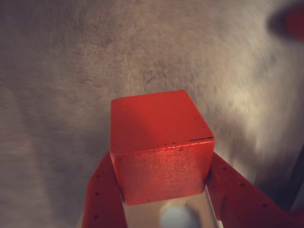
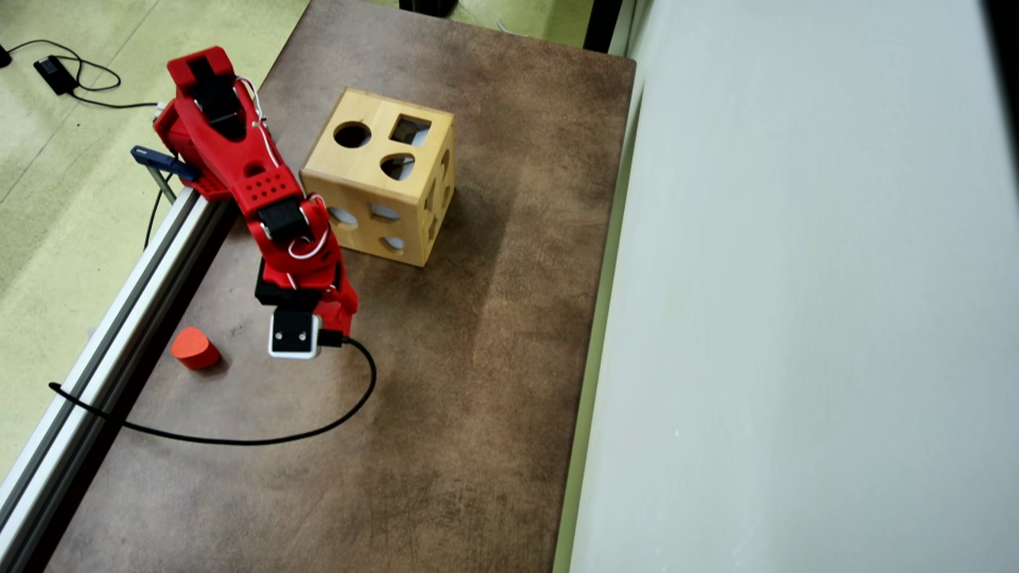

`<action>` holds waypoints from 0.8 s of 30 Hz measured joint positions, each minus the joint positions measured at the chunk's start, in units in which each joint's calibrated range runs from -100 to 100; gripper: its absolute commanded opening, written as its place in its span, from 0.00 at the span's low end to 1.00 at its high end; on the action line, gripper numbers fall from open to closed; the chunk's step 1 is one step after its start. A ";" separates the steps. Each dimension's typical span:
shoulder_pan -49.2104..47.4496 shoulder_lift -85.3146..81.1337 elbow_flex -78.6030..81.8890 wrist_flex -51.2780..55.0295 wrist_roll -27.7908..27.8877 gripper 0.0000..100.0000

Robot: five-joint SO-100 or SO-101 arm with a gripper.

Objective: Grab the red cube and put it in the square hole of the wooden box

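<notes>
In the wrist view my red gripper (image 1: 161, 164) is shut on the red cube (image 1: 159, 142), with one finger on each side face. The cube is held over the brown table top, which looks blurred. In the overhead view the arm's wrist and its camera module (image 2: 294, 334) cover the gripper and the cube. The wooden box (image 2: 378, 175) stands on the table just beyond the arm, up and right of the wrist. Its top has a round hole, a square hole (image 2: 411, 130) and a rounded one. The box shows at the bottom edge of the wrist view.
A red rounded block (image 2: 194, 348) lies on the table left of the wrist; it shows as a red blur in the wrist view (image 1: 292, 21). A black cable (image 2: 239, 438) loops over the table. An aluminium rail (image 2: 119, 318) runs along the left edge, a pale wall along the right.
</notes>
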 measured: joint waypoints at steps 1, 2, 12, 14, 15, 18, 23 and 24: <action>0.00 -2.54 0.00 1.61 -1.51 0.02; -0.07 -5.17 0.00 3.39 -3.17 0.02; -8.05 -28.64 0.00 15.58 -15.82 0.02; -11.35 -30.34 0.00 17.43 -17.63 0.02; -13.37 -30.93 0.00 18.00 -18.51 0.02; -19.19 -32.12 0.00 18.24 -20.95 0.02; -28.17 -32.29 0.00 18.24 -24.91 0.02; -29.54 -32.29 0.00 18.24 -25.79 0.02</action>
